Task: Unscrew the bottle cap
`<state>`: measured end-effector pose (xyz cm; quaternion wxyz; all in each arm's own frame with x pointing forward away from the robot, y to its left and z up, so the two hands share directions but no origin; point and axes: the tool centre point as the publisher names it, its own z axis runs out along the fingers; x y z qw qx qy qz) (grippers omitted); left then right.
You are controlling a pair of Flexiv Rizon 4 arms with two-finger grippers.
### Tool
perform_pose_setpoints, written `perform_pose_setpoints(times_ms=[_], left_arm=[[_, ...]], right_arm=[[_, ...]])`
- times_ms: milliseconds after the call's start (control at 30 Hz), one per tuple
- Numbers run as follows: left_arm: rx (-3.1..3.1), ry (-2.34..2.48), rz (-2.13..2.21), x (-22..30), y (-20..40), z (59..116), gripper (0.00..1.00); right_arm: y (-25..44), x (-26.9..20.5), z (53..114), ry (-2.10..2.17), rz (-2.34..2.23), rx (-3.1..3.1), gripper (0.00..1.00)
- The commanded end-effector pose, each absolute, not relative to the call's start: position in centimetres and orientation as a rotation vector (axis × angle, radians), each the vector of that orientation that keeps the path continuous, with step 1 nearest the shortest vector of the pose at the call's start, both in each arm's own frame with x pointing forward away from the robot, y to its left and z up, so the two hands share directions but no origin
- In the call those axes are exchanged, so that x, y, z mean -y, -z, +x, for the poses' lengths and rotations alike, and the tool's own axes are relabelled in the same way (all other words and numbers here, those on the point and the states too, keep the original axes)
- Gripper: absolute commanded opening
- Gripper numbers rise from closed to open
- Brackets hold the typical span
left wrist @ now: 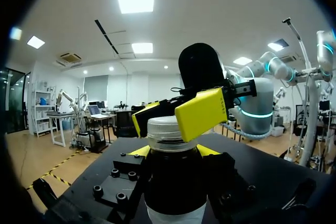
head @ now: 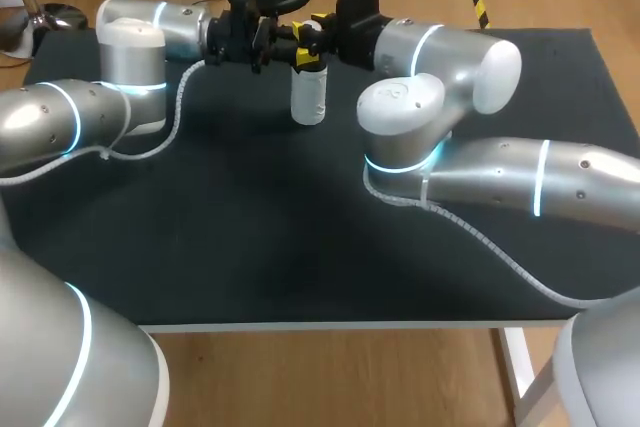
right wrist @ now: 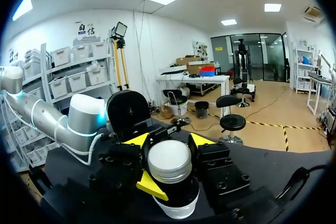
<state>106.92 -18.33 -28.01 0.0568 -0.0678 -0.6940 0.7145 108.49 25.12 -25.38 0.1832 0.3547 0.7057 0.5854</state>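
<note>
Bottle (left wrist: pixel 172 182): clamped at neck by left gripper (left wrist: pixel 173 153).
Cap (left wrist: pixel 163 134): pinched by right gripper (left wrist: pixel 173 120), seated.
Progress: unscrewing judged outstanding.

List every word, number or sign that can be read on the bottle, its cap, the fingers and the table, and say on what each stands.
No text can be read on any of them.
bottle: white lower part, no print visible.
cap: plain, no marks.
yellow fingers: small print on one, too small to read.
table: plain dark top, no marks.
</note>
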Motion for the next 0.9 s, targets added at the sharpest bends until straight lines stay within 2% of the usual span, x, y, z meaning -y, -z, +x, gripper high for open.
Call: perform_pose_setpoints(times_ms=[33,400,900], left_arm=[[2.104,-2.171,-0.209,18.3,27.9,106.8,0.0],[2.104,-2.171,-0.209,18.3,27.9,106.8,0.0],[2.104,-2.171,-0.209,18.3,27.9,106.8,0.0]], right_arm=[[26.0,-24.8,108.9,-1.701,0.98,-1.984,0.0],[26.3,-25.1,109.0,-1.93,0.792,-2.02,0.0],[25.7,-26.4,107.9,-2.284,0.126,-2.269,0.0]])
